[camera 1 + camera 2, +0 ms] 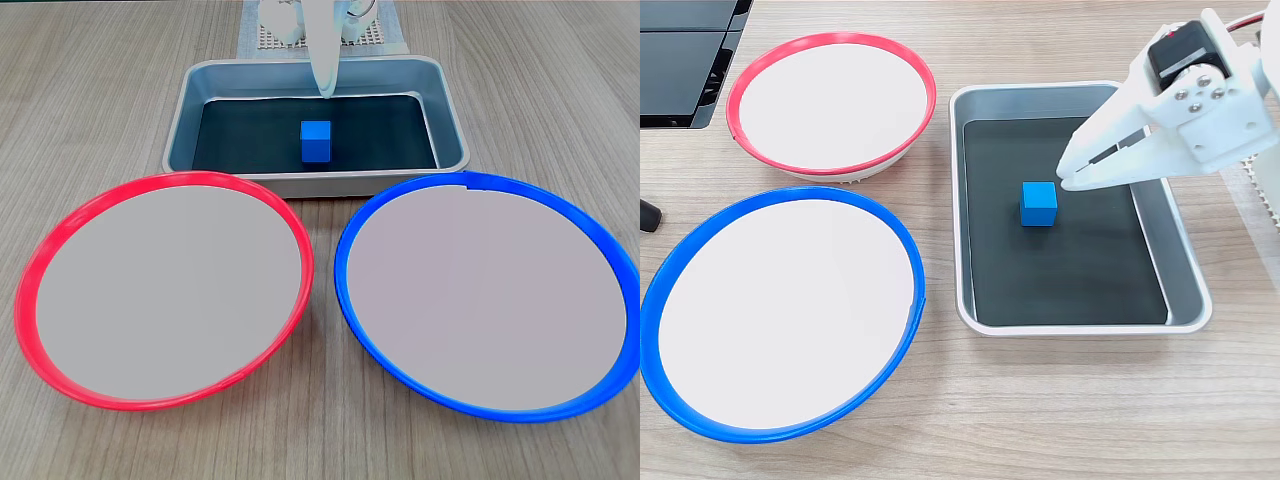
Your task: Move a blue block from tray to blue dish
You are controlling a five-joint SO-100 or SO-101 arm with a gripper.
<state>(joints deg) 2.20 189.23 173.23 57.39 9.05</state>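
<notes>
- Blue block (316, 141) in a fixed view sits mid-floor of the grey tray (452, 118) by the desk's far edge; the white pincer (325, 92) hangs behind it, apart.
- In another fixed view, the pincer (1064, 178), fingers nearly together and empty, points at the block (1039, 203) just left; the blue dish (902, 250) waits at the near-left corner.

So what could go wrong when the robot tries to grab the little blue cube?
The gripper hangs beside the blue block, not over it, so the jaws might nudge it across the tray's slick dark bottom instead of gripping it. The jaws look nearly closed, perhaps too narrow to fit around it. The red dish sits beside the blue dish, so it could drop in the wrong one.
</notes>
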